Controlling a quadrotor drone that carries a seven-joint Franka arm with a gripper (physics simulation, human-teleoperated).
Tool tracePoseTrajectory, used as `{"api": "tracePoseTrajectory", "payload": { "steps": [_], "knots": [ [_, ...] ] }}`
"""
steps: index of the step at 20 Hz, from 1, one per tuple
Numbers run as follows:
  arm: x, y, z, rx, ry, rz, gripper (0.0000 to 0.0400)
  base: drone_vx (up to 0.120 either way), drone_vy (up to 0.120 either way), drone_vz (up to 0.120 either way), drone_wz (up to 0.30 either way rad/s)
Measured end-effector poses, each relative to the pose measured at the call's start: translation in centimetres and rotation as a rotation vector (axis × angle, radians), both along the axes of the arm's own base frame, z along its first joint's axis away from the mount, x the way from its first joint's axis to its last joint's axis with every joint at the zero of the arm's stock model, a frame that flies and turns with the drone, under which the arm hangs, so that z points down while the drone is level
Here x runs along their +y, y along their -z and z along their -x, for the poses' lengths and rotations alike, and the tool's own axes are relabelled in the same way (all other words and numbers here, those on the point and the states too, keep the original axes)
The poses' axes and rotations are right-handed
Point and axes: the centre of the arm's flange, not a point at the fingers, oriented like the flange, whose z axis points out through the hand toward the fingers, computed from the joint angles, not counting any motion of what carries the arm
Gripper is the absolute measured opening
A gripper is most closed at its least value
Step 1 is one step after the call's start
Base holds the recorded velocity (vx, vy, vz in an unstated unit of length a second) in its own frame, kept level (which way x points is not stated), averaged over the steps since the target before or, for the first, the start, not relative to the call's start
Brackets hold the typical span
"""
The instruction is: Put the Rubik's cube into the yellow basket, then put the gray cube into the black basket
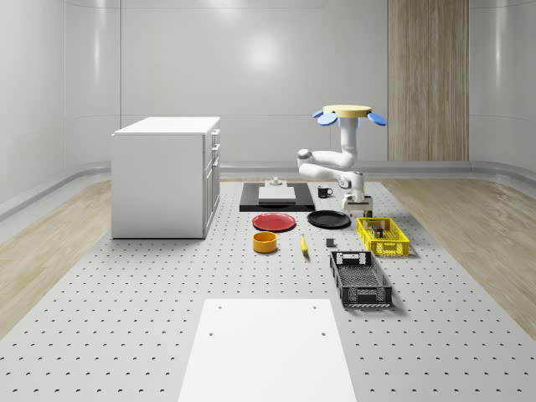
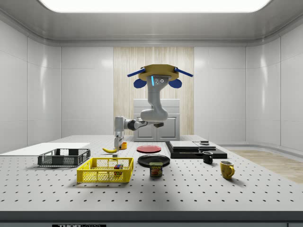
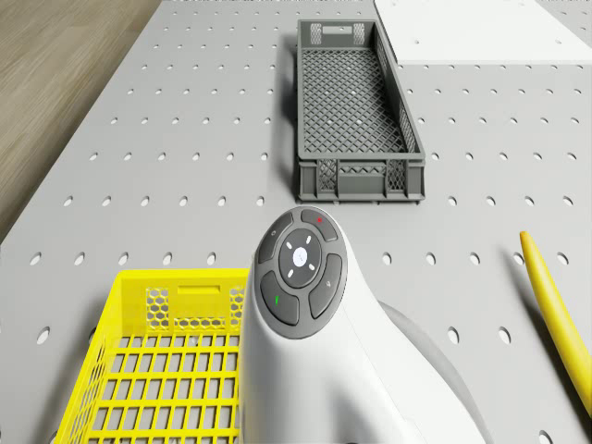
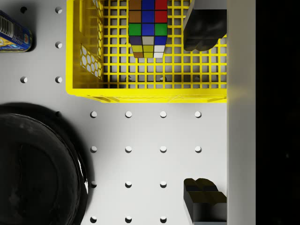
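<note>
The drone (image 1: 351,112) hovers above the far part of the perforated worktop (image 1: 151,293), roughly over the black plate (image 1: 328,219), with its arm (image 1: 331,162) bent down toward the yellow basket (image 1: 383,236). In the whole-scene view the pincer (image 1: 358,201) hangs just off the basket's far end, at about 11 o'clock from the basket. In the wrist view its 2 dark fingertips (image 4: 204,194) stand well apart with nothing between them, 1 over the bare worktop and the other over the basket's mesh.

The Rubik's cube (image 4: 148,29) lies inside the yellow basket, resting on its floor near the end closest to the pincer; in the side view it shows through the basket's wall (image 2: 117,166). The black basket (image 1: 360,280) sits at about 7 o'clock from the yellow one in the whole-scene view, near it but apart.

A banana (image 1: 303,244) lies at about 9 o'clock from the yellow basket, with an orange bowl (image 1: 265,242) and a red plate (image 1: 274,222) further along that side. A can (image 4: 14,33) lies just beside the yellow basket.
</note>
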Motion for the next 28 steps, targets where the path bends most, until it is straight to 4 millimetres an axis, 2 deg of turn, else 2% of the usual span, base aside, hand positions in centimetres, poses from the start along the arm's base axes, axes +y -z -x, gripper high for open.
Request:
{"api": "tracePoseTrajectory", "payload": {
  "steps": [11, 28],
  "knots": [
    [0.00, 0.00, 0.00, 0.000, 0.000, 0.000, 0.0400, 0.120, -0.120, 0.000, 0.000],
    [0.00, 0.00, 0.00, 0.000, 0.000, 0.000, 0.0400, 0.014, -0.120, 0.000, 0.000]
  ]
}}
